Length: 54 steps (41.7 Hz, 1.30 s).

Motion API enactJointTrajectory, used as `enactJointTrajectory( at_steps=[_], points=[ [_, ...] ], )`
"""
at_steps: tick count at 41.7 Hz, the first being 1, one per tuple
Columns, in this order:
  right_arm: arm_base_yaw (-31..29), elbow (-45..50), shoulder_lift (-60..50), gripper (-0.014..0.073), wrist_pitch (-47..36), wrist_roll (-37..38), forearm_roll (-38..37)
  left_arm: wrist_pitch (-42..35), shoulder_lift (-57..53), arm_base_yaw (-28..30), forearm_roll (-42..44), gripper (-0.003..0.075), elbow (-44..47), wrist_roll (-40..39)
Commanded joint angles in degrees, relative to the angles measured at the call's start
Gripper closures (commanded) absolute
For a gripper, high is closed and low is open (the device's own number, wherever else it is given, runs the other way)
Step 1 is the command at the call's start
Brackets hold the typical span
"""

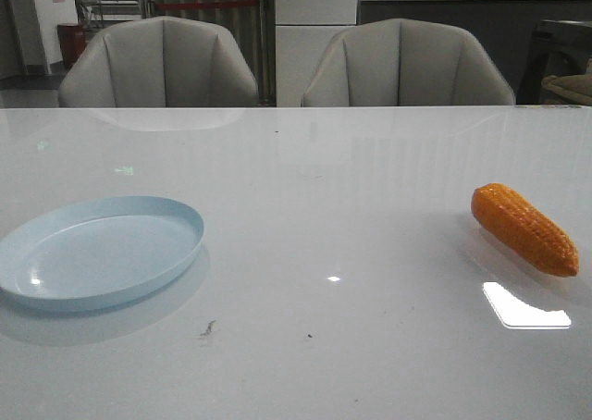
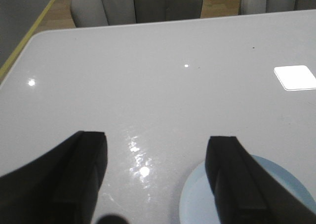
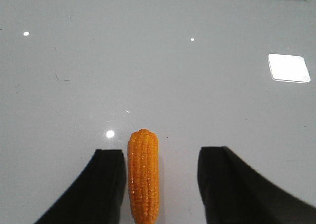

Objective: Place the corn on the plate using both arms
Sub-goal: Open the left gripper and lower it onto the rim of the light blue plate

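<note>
Plainly not yet gripped: corn (image 1: 524, 228) lying on its side on the bare white table (image 1: 333, 207) at the right, well apart from the plate (image 1: 97, 250) at the near left. Right gripper (image 3: 160, 184) spread wide with nothing held, cob well below the fingers and clear of both. Likely trouble from that height: a close from here would meet only air, and a round, tapered, bumpy body could roll or squirt out along its length, more so if pinched near the narrow end. Glossy tabletop, so little friction to stop a slide. Left gripper (image 2: 155, 177) likewise wide open and empty, hanging above the table with one finger (image 2: 232, 179) over the plate's edge. Light, shallow plastic, so easily nudged or tipped by a low pass. Long gap between cob and plate, probably calling for a handover, another chance for a drop. Nothing on the table between the two; two grey chairs (image 1: 157, 64) beyond the far edge, out of the way.
</note>
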Motion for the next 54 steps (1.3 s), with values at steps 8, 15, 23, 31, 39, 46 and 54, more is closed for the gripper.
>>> enactJointTrajectory(
  at_steps=[8,15,23,31,39,46,54],
  points=[
    [-0.31,-2.13,-0.32,0.0146,-4.34,-0.12,-0.45,10.68,6.90,-0.24,-2.76,0.0230,-12.15,-0.57],
    [-0.31,-2.13,-0.32,0.0146,-3.87,-0.12,-0.45,19.00,15.72,-0.24,-2.76,0.0230,-22.25,-0.57],
    [-0.31,-2.13,-0.32,0.0146,-2.53,-0.12,-0.45,28.19,27.05,-0.24,-2.76,0.0231,-32.15,-0.57],
    [-0.31,-2.13,-0.32,0.0146,-1.48,-0.12,-0.45,37.59,38.46,-0.24,-2.76,0.0232,-39.14,-0.57],
    [-0.31,-2.13,-0.32,0.0146,-1.40,-0.12,-0.45,45.83,46.31,-0.24,-2.76,0.0232,-42.54,-0.57],
    [-0.31,-2.13,-0.32,0.0146,-1.40,-0.12,-0.45,45.87,49.71,-0.24,-2.76,0.0232,-42.54,-0.24],
    [-0.31,-2.13,-0.32,0.0146,-1.40,-0.12,-0.45,45.75,52.36,-0.38,-2.76,0.0232,-42.54,-0.24]
  ],
)
